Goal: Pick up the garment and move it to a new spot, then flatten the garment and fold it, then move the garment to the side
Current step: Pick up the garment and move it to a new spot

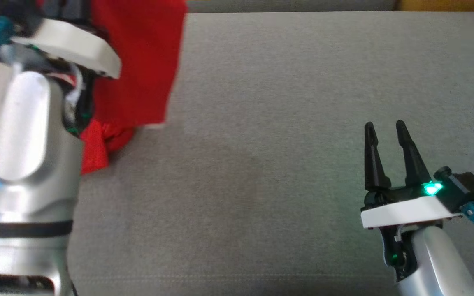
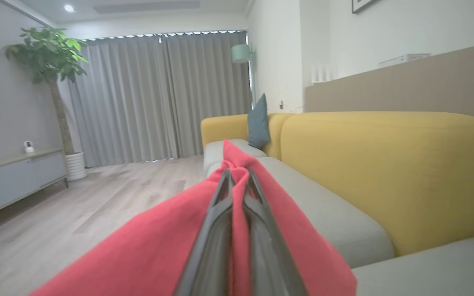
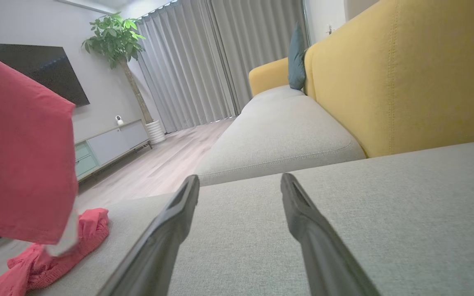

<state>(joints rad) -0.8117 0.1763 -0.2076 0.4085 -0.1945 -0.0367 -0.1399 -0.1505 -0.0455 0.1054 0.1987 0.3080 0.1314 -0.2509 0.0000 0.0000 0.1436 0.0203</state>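
Observation:
A red garment [image 1: 142, 65] hangs at the upper left of the head view, its lower end bunched on the grey sofa seat [image 1: 261, 164]. In the left wrist view my left gripper [image 2: 238, 172] is shut on a fold of the garment [image 2: 146, 250], which drapes down both sides of the fingers. My right gripper [image 1: 385, 127] stands open at the lower right, low over the seat, nothing between its fingers. The right wrist view shows that gripper [image 3: 239, 181] open and the garment [image 3: 19, 156] hanging at the left, its end crumpled on the cushion.
The yellow sofa back [image 3: 405, 74] runs along the far side of the seat. A blue cushion [image 2: 258, 122] leans at the far corner. Wooden floor [image 2: 76, 205], a low cabinet [image 2: 15, 176] and a potted plant [image 2: 49, 53] lie beyond the seat's edge.

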